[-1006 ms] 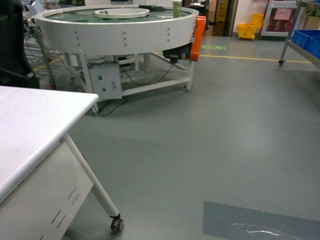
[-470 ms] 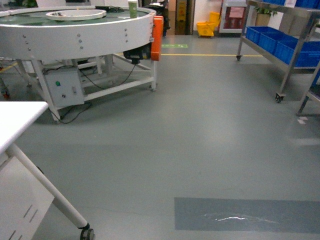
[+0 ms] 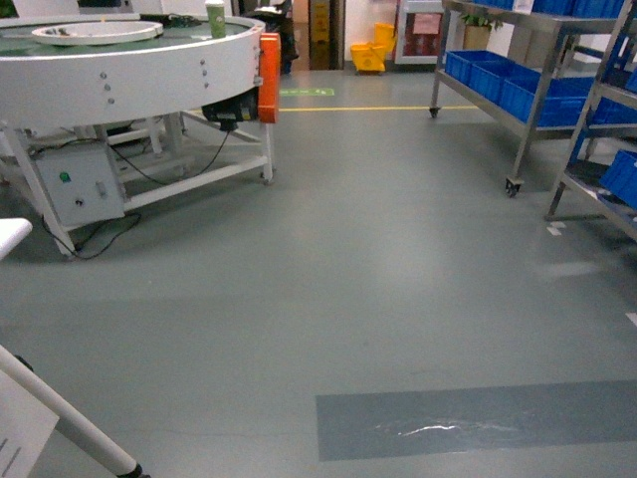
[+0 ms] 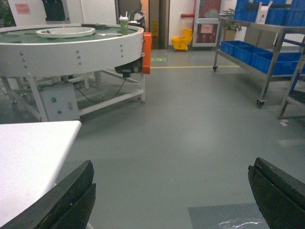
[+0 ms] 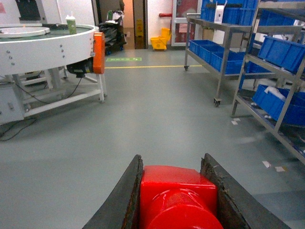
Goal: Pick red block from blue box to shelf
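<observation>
Between the right end effector (image 5: 178,191) fingers, red block (image 5: 178,195) clamped, left end effector (image 4: 171,195) spread wide

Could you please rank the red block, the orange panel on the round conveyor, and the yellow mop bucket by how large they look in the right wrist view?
1. red block, largest only because it sits against the camera
2. orange panel
3. yellow mop bucket, far away

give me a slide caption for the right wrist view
Right gripper carrying the red block across the grey floor, steel shelf with blue crates ahead on the right.
</observation>
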Motion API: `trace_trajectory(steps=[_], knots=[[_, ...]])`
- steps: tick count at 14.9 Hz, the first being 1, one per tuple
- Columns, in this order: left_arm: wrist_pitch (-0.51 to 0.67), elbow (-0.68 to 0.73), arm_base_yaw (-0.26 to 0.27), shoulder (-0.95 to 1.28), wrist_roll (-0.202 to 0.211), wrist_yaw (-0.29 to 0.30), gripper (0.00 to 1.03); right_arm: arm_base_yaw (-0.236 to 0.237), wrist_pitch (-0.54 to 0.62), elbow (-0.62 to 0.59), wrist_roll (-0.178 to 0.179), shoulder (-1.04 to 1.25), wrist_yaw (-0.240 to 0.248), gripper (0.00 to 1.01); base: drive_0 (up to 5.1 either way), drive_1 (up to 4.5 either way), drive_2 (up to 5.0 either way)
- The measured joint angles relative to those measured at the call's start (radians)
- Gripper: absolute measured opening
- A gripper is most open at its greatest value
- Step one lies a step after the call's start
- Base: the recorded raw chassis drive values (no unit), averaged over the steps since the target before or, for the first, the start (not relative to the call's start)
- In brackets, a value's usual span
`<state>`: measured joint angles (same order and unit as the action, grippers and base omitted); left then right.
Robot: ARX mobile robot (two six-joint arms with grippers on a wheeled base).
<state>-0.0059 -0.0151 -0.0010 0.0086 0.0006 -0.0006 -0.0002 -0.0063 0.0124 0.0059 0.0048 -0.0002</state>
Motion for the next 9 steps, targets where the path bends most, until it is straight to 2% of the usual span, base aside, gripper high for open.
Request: trace_trajectory(steps=[9], knots=[[-0.001, 0.0, 0.0, 0.0, 0.0, 0.0, 0.98, 0.0, 0.002, 0.0, 0.0, 0.0, 0.0, 0.29, 0.0, 4.36, -4.3]])
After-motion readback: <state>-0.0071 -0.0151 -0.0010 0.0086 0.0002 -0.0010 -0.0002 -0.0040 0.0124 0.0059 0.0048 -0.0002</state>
